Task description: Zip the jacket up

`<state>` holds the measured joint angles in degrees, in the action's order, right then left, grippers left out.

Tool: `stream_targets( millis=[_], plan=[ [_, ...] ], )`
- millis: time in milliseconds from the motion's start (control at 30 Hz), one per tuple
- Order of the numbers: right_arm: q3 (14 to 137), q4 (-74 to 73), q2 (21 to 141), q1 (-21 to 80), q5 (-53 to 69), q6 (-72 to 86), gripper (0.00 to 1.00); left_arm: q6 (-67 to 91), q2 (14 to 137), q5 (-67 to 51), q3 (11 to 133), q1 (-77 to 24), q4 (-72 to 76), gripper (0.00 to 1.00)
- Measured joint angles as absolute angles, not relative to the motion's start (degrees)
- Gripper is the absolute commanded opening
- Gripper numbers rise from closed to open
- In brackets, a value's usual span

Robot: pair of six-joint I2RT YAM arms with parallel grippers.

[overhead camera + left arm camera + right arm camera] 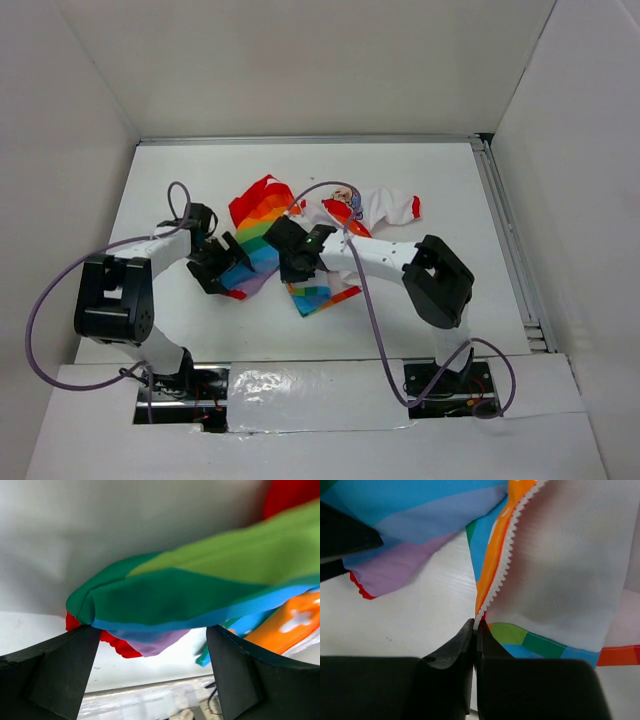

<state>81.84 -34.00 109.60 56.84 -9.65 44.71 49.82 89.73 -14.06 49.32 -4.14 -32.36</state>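
The jacket [262, 210] lies crumpled at the table's middle, with rainbow panels, red trim and white parts. My left gripper [225, 262] is at its left edge. In the left wrist view this gripper [152, 628] is open, its fingers wide apart under a green, blue and purple fold of the jacket [200, 590]. My right gripper [292, 252] is at the jacket's near middle. In the right wrist view it [476, 630] is shut on the bottom end of the white zipper teeth [505, 560], along the jacket's orange and white edge [560, 580].
White walls enclose the table [450, 190] on three sides. A metal rail [510, 240] runs along the right edge. Purple cables [355, 280] loop over both arms. Shiny tape [300, 385] covers the near edge between the bases.
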Motion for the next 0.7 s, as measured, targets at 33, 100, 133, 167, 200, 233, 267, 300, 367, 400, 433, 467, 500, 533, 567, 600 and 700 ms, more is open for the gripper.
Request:
stream_targets(
  millis=[33, 100, 133, 167, 200, 233, 267, 300, 367, 400, 433, 467, 500, 533, 567, 600, 700],
  plan=[
    [82.21, -34.52, 109.78, 56.69, -9.65, 45.34, 0.00, 49.76, 90.48, -14.57, 50.00, -3.40, -32.34, 0.99],
    [82.65, -34.35, 109.58, 56.45, -8.36, 45.04, 0.00, 49.71, 92.16, -15.03, 51.59, -2.20, -32.47, 0.99],
    [82.72, -33.78, 109.03, 56.29, -6.98, 44.62, 0.00, 49.69, 93.43, -15.29, 52.77, -1.67, -32.75, 0.99],
    [82.72, -33.23, 108.20, 56.16, -4.75, 44.03, 0.00, 49.67, 95.09, -15.46, 54.63, -0.95, -33.58, 0.99],
    [82.72, -32.69, 106.89, 56.01, -1.80, 43.64, 0.00, 49.60, 96.79, -15.57, 56.55, -0.27, -34.02, 0.99],
    [82.37, -31.42, 105.01, 55.96, 1.06, 43.40, 0.00, 49.54, 98.76, -15.70, 58.72, 0.54, -34.48, 0.99],
    [81.60, -29.65, 102.41, 55.96, 4.21, 43.31, 0.00, 49.58, 100.62, -15.75, 61.04, 1.41, -35.18, 0.99],
    [80.42, -27.46, 99.02, 55.83, 7.55, 43.40, 0.00, 49.60, 102.45, -15.75, 63.42, 2.24, -35.79, 0.99],
    [76.12, -21.78, 90.30, 55.24, 13.21, 44.64, 0.00, 49.60, 105.65, -15.70, 67.66, 3.70, -36.82, 0.98],
    [73.60, -19.33, 85.95, 54.63, 15.35, 45.67, 0.00, 49.58, 106.74, -15.81, 69.12, 4.27, -37.08, 0.98],
    [70.15, -16.56, 80.82, 53.52, 17.41, 46.96, 0.00, 49.56, 107.44, -15.88, 70.17, 4.80, -37.19, 0.98],
    [67.24, -15.09, 76.58, 52.14, 18.81, 48.07, 0.00, 49.43, 107.83, -15.90, 70.74, 5.26, -37.06, 0.98],
    [63.86, -13.50, 72.12, 50.09, 19.79, 49.43, 0.00, 49.28, 107.96, -15.92, 71.00, 5.69, -36.82, 0.98],
    [60.75, -12.08, 69.38, 47.99, 20.43, 50.68, 0.00, 49.12, 107.96, -15.92, 71.07, 6.09, -36.60, 0.98],
    [57.28, -10.81, 67.07, 45.89, 20.80, 51.77, 0.00, 48.73, 107.96, -15.94, 71.11, 6.44, -36.40, 0.98],
    [54.19, -10.37, 65.63, 44.12, 20.84, 52.86, 0.00, 48.25, 107.96, -15.97, 71.20, 6.79, -36.29, 0.98],
    [43.64, -9.58, 66.39, 40.86, 20.80, 55.59, 0.13, 47.55, 108.03, -15.09, 71.83, 7.68, -36.03, 0.98]
  ],
)
